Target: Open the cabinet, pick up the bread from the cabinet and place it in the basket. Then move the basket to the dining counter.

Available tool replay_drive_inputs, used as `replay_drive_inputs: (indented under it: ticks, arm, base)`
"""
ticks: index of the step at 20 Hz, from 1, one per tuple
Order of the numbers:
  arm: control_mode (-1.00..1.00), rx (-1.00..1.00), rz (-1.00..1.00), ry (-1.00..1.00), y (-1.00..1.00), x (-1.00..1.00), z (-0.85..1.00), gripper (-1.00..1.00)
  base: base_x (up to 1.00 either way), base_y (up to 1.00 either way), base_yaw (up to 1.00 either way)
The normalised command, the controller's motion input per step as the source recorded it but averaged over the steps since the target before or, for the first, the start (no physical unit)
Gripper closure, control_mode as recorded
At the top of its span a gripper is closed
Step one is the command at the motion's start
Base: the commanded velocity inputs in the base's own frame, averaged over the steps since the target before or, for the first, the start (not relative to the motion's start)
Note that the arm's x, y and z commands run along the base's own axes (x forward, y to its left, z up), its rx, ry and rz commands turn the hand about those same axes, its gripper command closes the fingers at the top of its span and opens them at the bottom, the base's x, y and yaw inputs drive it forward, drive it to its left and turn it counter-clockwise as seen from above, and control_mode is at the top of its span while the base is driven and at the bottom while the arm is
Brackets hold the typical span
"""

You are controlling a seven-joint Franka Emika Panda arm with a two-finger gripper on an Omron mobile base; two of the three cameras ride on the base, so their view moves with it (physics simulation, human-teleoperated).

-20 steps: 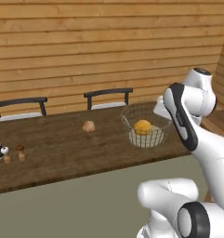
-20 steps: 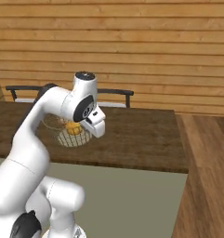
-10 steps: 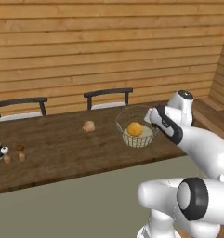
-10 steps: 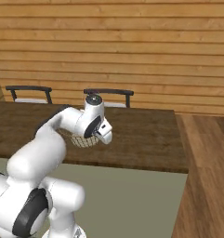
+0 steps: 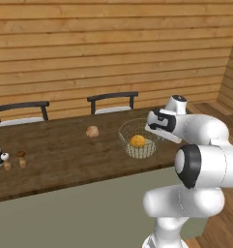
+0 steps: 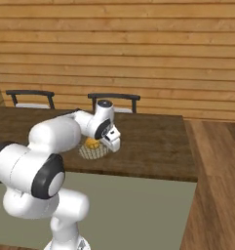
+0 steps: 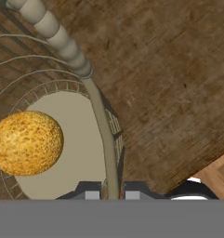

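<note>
Long dark-brown wood-grain dining counter (image 5: 65, 155) with pale grey-green front, spread directly beneath the fingertips and on past them toward the two dark chairs (image 5: 113, 99). White arm folded low over the near right part of the top.

Round silvery-tan wire-mesh basket (image 5: 138, 138) with pale beige disc bottom, standing on that counter as far as can be judged, rim (image 7: 67, 44) running right between the fingertips. Gripper (image 7: 109, 194) closed tight on the rim wire, one dark fingertip either side.

Small round golden-orange bread (image 7: 26, 142) lying on the basket's disc bottom, inside the rim, just off to one side of the fingers. Paler tan lump (image 5: 92, 131) on the counter, well apart beyond the basket.

Progress, judged: bread in basket, done; basket at the dining counter, apparently done. Left: letting go of the rim and drawing clear.
</note>
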Motion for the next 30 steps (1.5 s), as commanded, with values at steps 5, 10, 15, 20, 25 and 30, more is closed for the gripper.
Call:
replay_drive_inputs:
  ticks: [5,10,15,20,25,30]
  arm:
    - [-1.00,0.00,0.00,-0.02,0.02,0.29,-0.25,-1.00]
    - [-1.00,0.00,0.00,-0.07,0.04,0.16,-0.21,-1.00]
    - [-1.00,0.00,0.00,0.00,-0.04,0.02,0.00,-1.00]
    - [-1.00,-0.02,0.05,0.00,0.00,-0.23,0.55,-1.00]
    - [-1.00,-0.10,0.19,-0.02,0.00,-0.93,0.98,-1.00]
    - [-1.00,-0.17,0.21,-0.09,0.00,-1.00,1.00,-1.00]
  base:
    - [0.00,0.00,0.00]
    - [0.00,0.00,0.00]
    - [0.00,0.00,0.00]
    - [0.00,0.00,0.00]
    - [0.00,0.00,0.00]
    - [0.00,0.00,0.00]
